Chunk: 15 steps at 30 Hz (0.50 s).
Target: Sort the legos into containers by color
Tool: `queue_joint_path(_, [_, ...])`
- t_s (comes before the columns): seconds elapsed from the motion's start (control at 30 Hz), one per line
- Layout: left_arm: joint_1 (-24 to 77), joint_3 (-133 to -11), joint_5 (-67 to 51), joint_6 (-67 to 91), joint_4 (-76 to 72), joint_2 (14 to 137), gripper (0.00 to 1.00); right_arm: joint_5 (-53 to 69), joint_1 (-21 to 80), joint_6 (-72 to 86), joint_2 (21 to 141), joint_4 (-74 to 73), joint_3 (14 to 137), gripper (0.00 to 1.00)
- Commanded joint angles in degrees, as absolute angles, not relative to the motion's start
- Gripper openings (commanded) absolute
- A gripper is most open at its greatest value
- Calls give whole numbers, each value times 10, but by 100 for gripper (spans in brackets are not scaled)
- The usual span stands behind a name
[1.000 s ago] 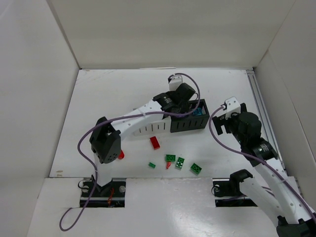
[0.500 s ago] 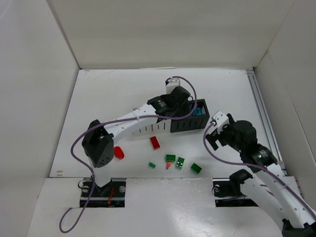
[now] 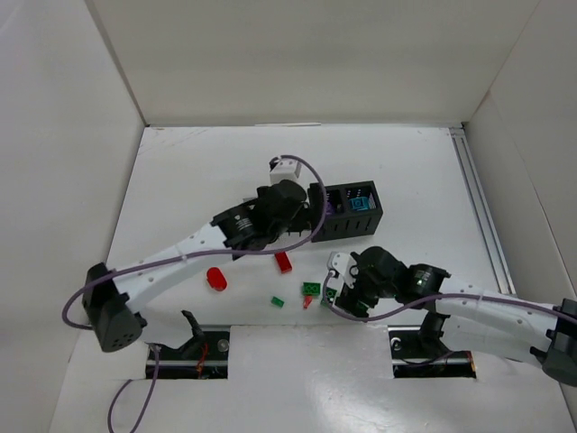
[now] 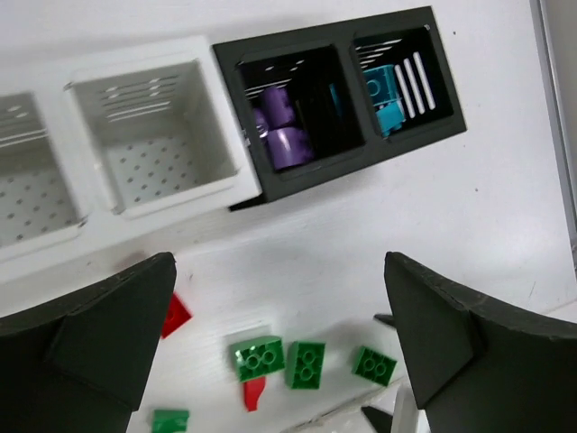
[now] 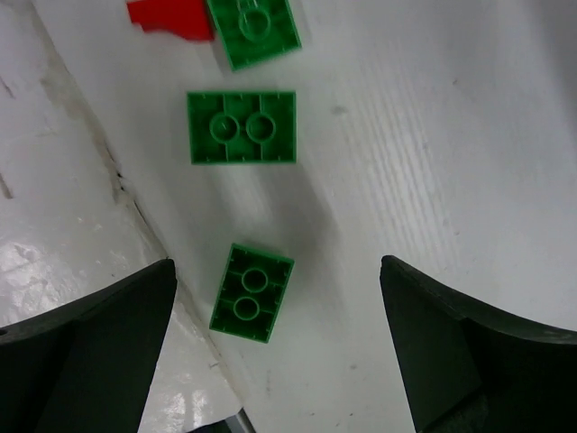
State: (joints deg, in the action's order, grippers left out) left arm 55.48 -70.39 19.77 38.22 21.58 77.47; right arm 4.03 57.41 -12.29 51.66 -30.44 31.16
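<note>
White desk [image 3: 180, 180], green bricks [image 3: 311, 289] at its front edge.
One brick [image 5: 252, 293] is framed between the jaws of the empty, wide-open right gripper [image 5: 277, 269], short axis crosswise; left gripper [image 4: 279, 262] is open and empty.

Three green legos [image 5: 242, 126] under wide-spread gripper [image 5: 275, 264]

A bare strip of table [image 4: 379, 244] runs between the row of bins [image 4: 225, 171] and the green bricks [image 4: 305, 363], so a gripper can pass there. The right gripper [image 5: 275, 266] hangs wide over 3 of them and blocks the way down.
</note>
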Motion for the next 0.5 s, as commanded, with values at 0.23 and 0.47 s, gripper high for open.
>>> queue_joint_path(0.23, [555,-546,250,441,221,570,100,22,582,6,523,-258,237,99])
queue_joint_path(0.47, [555,-524,261,466,227,533,100,-4,582,15,534,-244,247,46])
